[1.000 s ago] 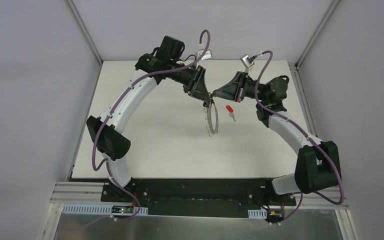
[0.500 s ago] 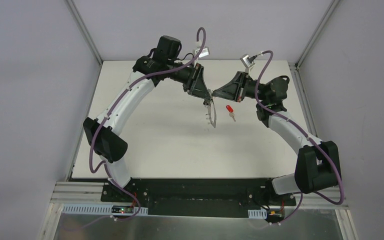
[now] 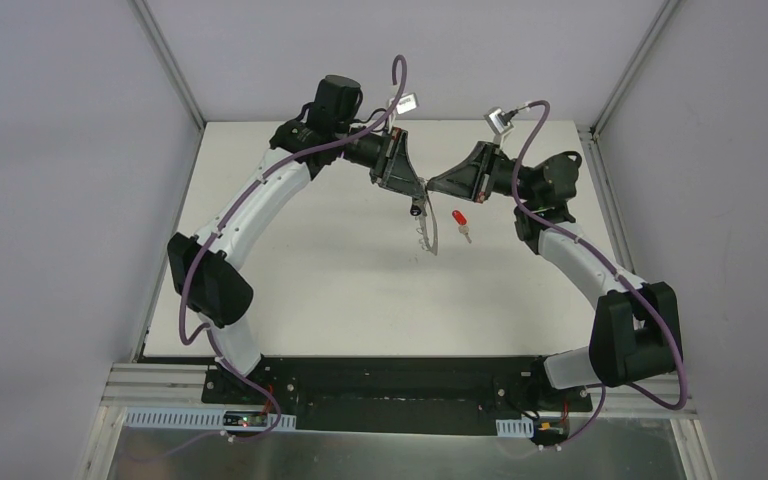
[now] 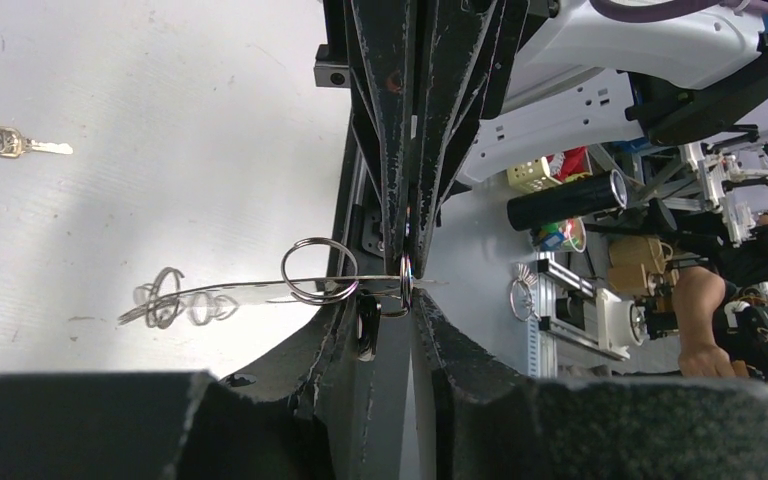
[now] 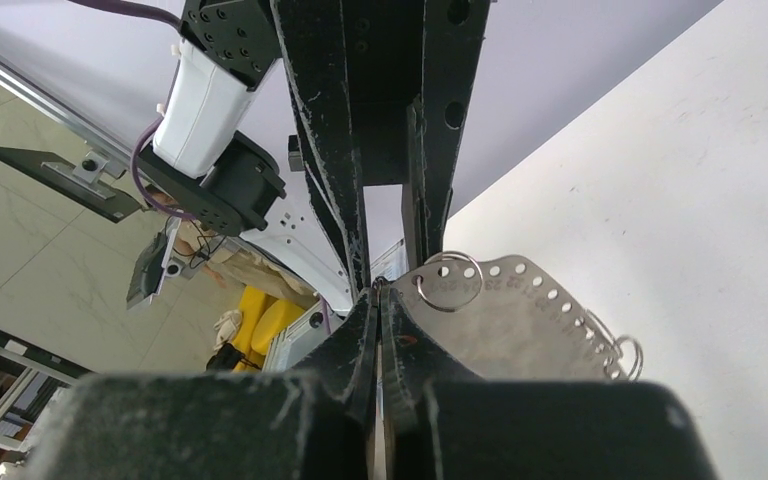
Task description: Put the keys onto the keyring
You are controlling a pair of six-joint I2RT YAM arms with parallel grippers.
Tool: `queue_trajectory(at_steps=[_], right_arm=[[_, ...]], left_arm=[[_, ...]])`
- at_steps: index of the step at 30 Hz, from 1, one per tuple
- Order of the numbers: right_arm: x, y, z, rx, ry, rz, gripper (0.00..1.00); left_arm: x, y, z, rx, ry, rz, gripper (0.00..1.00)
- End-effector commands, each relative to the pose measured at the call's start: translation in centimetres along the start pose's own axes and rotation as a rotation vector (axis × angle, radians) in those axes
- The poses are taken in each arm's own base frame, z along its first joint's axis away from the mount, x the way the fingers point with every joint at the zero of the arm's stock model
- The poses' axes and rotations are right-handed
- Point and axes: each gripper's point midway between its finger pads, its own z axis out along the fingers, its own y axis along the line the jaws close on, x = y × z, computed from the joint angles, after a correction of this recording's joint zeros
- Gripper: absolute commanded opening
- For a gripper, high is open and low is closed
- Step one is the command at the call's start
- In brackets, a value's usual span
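My left gripper is shut on one end of the keyring, a thin grey band with holes, which hangs above the table. In the left wrist view the band is edge-on, with wire loops at its far end. My right gripper meets it tip to tip. Its jaws are shut on a small silver ring at the band's held end. The dark oblong tag hangs just below. The band's flat face fills part of the right wrist view. The red-headed key lies on the table to the right.
The white table has metal rails along its left and right edges and grey walls behind. Both arms arch over the far half of the table. The red key also shows at the left edge of the left wrist view.
My left gripper has turned the keyring from a wide oval to nearly edge-on under the top camera. The right gripper and the red key have stayed put.
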Motion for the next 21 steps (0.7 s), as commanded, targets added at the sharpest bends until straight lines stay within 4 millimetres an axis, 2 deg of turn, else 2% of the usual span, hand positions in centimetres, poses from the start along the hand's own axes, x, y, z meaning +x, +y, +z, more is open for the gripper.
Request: queue_trajectory(at_steps=[1,7,11,18,21], right_arm=[[-0.42,0.92,-0.06,-0.026,-0.018,-0.077,0.0],[-0.21,0.4,-0.11,-0.013,-0.015,-0.079,0.0],[-0.08,0.45,-0.17,-0.012,-0.007,-0.082,0.0],[0.13,0.56,-0.23,-0.015,0.0,-0.09,0.0],[0.21,0.48,-0.24,-0.014,0.004,-0.088,0.0]], left_arm=[[-1.39,-2.86,-0.88,0.064,-0.048,0.061,0.13],[-1.32,-2.7,-0.81,0.064,-0.05,0.055,0.1],[-1.36,-2.33,-0.74,0.048,-0.053,0.052,0.19],[-1.56,-2.03,-0.66,0.034,-0.056,0.048,0.2],[-1.52,-2.14,-0.7,0.037,-0.055,0.048,0.26]])
